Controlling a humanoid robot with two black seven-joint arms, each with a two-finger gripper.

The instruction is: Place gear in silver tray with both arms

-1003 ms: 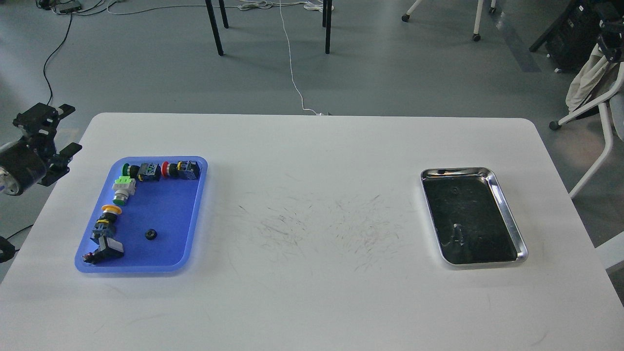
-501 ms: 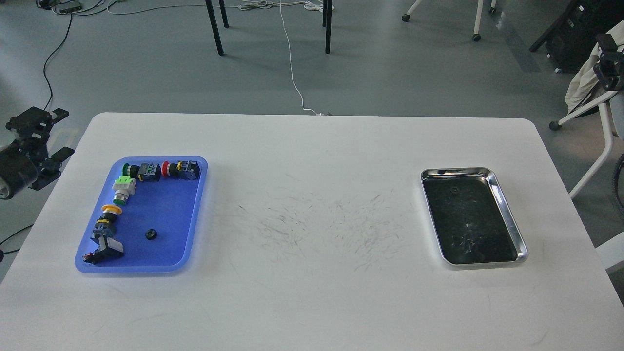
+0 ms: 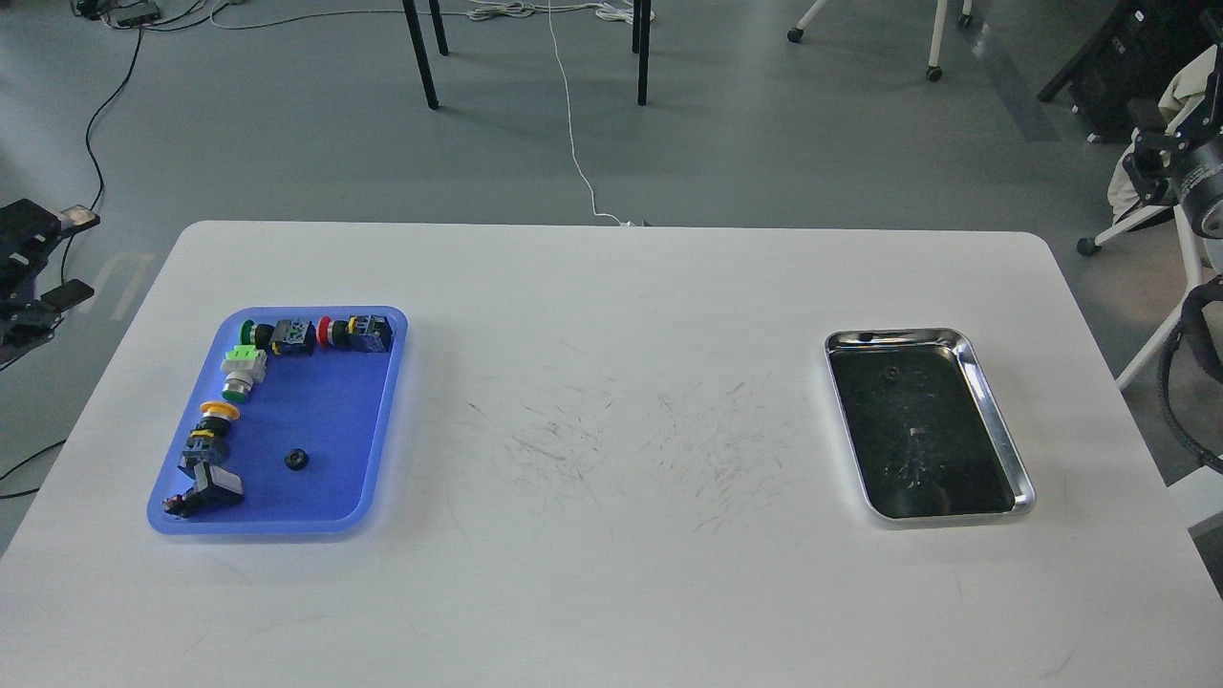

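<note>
- Our left gripper [image 3: 43,263] sits off the table's [image 3: 611,592] left edge, fingers apart.
- Our right gripper [image 3: 1151,143] past the right edge; spread unreadable.
- Gear [image 3: 296,460] in blue tray [image 3: 382,420]; silver tray [image 3: 998,420] well apart, right.

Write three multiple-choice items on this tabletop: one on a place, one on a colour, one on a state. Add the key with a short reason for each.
1. Where does the small black round gear lie?
A. In the blue plastic tray
B. In the shiny rectangular silver tray
C. On the bare white table

2. What colour is the cap of the button on the blue tray's left side, below the white and green one?
A. Purple
B. Yellow
C. Pink

3. What is the left hand doing?
A. Gripping the gear
B. Pressing on the silver tray
C. Open, holding nothing, off the table's left edge

Key: 1 A, the gear sits on the blue floor. 2 B, the cap is yellow. 3 C, its fingers stand apart and empty.
</note>
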